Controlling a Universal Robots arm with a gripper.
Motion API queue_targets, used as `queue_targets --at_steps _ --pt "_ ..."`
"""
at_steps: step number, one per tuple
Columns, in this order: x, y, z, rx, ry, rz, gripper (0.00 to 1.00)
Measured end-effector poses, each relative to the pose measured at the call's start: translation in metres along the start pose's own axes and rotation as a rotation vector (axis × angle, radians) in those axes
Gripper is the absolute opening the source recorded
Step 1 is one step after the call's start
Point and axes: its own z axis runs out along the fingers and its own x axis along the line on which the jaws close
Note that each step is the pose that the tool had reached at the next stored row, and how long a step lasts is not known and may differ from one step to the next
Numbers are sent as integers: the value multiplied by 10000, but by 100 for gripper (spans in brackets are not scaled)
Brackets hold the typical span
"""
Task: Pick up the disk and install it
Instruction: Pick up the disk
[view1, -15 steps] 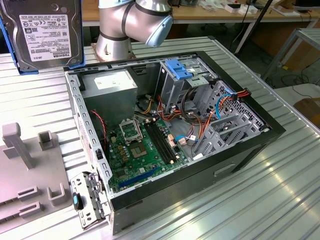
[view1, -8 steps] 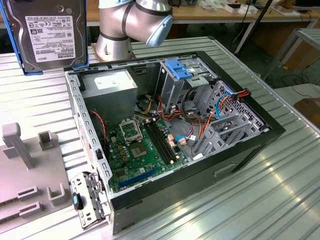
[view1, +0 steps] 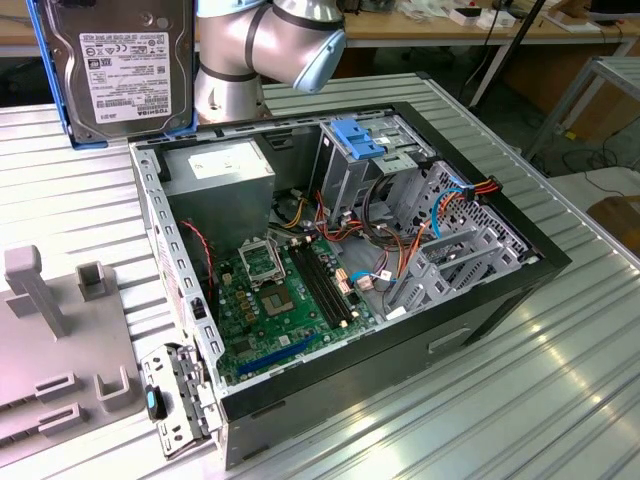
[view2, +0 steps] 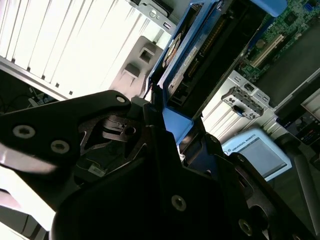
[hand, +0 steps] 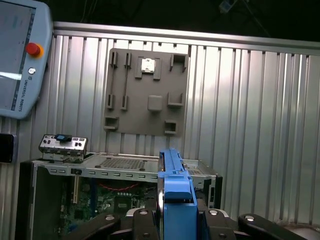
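A ribbed metal tabletop (view1: 520, 400) carries everything. An open computer case (view1: 480, 330) lies on its side across the middle of it, its interior facing up. The robot arm (view1: 270, 45) rises behind the case, by the tabletop's far edge in the exterior view. A grey fixture plate (view1: 40, 360) with raised blocks and slots sits flat on the tabletop at the exterior view's left, just beside the case. Inside the case a grey power-supply box (view1: 220, 170) fills the far corner nearest the plate, and a green motherboard (view1: 280, 300) covers the floor. A blue bracket (view1: 360, 138) tops the drive cage.

The disk (view1: 130, 65) is up in the air, upright, at the exterior view's upper left. Its white label faces that camera and its blue carrier frames it, and it touches neither the tabletop nor the case. In the first wrist view the disk (hand: 172, 185) is edge-on, with the jaws pressed against the carrier from both sides, pinching it. The second wrist view shows the disk (view2: 187, 55) gripped the same way at the carrier's end.
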Motion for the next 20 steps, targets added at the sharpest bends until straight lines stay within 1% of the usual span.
queue_targets --at_steps 5,7,9,13,15,16,17,19,20 --pt "16 -69 5 0 0 0 37" --pt "27 -146 9 -1 0 0 37" --pt "37 -169 13 1 -1 0 37" --pt "77 -188 21 0 0 0 37" --pt "119 -189 30 0 0 0 37" --pt "174 -188 45 -1 0 0 37" --pt "266 -184 58 -2 0 0 37" --pt "369 -185 73 -11 -1 0 37" --pt "399 -188 78 -16 -1 0 37"
